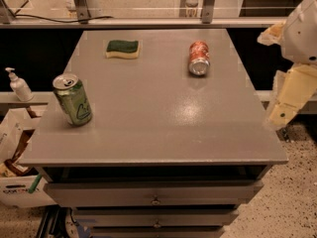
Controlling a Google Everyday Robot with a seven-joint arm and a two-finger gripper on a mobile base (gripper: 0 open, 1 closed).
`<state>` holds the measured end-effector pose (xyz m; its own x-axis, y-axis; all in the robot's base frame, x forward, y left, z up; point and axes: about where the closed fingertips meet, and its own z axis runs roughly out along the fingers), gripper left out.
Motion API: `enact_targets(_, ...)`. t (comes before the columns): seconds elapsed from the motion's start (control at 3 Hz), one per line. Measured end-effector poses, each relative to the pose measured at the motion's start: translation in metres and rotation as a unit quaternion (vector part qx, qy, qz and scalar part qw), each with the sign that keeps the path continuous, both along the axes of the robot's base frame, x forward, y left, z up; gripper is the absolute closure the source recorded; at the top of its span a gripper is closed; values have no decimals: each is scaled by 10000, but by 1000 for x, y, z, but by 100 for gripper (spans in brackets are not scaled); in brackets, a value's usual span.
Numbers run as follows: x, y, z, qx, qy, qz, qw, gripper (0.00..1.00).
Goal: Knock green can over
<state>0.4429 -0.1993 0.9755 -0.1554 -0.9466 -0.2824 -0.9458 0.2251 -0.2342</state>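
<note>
The green can stands upright near the left edge of the grey table, towards the front. It has pale markings on its side and a silver top with a pull tab. My gripper shows as pale yellowish parts hanging from the white arm at the far right of the view. It is beyond the table's right edge and far from the green can.
A red-orange can lies on its side at the back right of the table. A green and yellow sponge lies at the back left. Drawers sit under the tabletop. A pump bottle and a bag stand to the left.
</note>
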Motion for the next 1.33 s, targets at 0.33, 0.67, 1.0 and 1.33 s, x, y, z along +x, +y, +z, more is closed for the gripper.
enact_targets(0.33, 18, 40, -4, 816, -112, 615, 9947, 0)
enact_targets(0.67, 18, 51, -3, 1028, -94, 737, 9919, 0)
enact_targets(1.0, 18, 51, -3, 1007, -98, 731, 9922, 0)
enact_targets(1.33, 21, 54, -7, 1094, -68, 771, 9910, 0)
